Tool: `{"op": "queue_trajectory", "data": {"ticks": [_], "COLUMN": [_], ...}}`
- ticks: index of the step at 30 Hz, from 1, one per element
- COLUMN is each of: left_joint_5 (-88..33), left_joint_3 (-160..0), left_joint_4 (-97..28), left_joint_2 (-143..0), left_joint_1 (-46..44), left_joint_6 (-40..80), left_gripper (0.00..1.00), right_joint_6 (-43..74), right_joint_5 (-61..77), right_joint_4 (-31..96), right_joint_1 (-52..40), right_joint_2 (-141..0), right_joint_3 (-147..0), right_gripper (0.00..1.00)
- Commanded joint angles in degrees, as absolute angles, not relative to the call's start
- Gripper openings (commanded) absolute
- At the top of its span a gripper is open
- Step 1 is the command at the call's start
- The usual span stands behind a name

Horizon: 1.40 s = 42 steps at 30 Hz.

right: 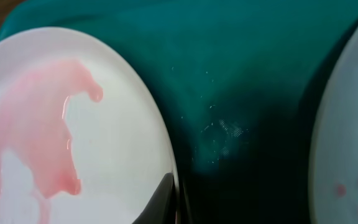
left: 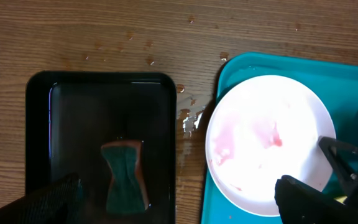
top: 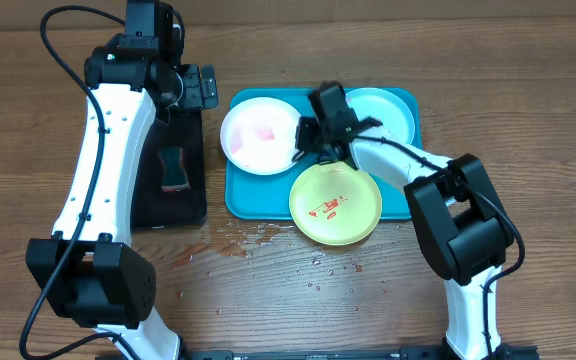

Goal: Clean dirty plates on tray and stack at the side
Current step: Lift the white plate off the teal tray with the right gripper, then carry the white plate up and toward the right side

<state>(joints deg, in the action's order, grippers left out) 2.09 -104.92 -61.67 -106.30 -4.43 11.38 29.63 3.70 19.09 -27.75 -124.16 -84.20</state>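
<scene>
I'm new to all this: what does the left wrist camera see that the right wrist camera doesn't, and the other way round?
Only the left wrist view shows the black tray with a sponge lying in it, and the wooden table with water drops on it. Only the right wrist view, which is very close up, shows faint red specks on the pale mint plate. Both show the white plate with its pink smear, sitting on the turquoise tray.
</scene>
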Motion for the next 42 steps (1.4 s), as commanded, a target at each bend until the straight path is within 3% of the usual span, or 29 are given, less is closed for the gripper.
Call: {"op": "queue_trajectory", "data": {"ticks": [1, 9, 15, 27, 42], "left_joint_5": [1.4, 1.4, -1.4, -5.3, -13.9], "left_joint_3": [-105.3, -105.3, -105.3, -105.3, -105.3], "left_joint_4": [-61.7, -61.8, -61.1, -59.7, -58.3], "left_joint_2": [-106.3, -106.3, -106.3, -106.3, -106.3], "left_joint_1": [-4.3, -4.3, -4.1, -2.3, 2.6], "left_joint_6": [10.3, 10.3, 10.3, 10.2, 5.4], "left_gripper": [1.0, 1.0, 1.0, 1.0, 1.0], "right_joint_6": [26.8, 17.4, 10.7, 2.9, 0.8], "right_joint_5": [0.8, -17.0, -32.2, -59.5, -70.9], "right_joint_4": [24.5, 46.4, 55.7, 58.9, 57.3], "right_joint_1": [-26.8, -24.7, -24.7, -28.8, -36.5], "right_joint_2": [-124.4, -123.7, -123.7, -123.5, -123.4], "right_joint_3": [-92.7, -111.9, -121.0, -122.1, -122.1], "right_gripper": [0.04, 0.04, 0.03, 0.04, 0.04]}}
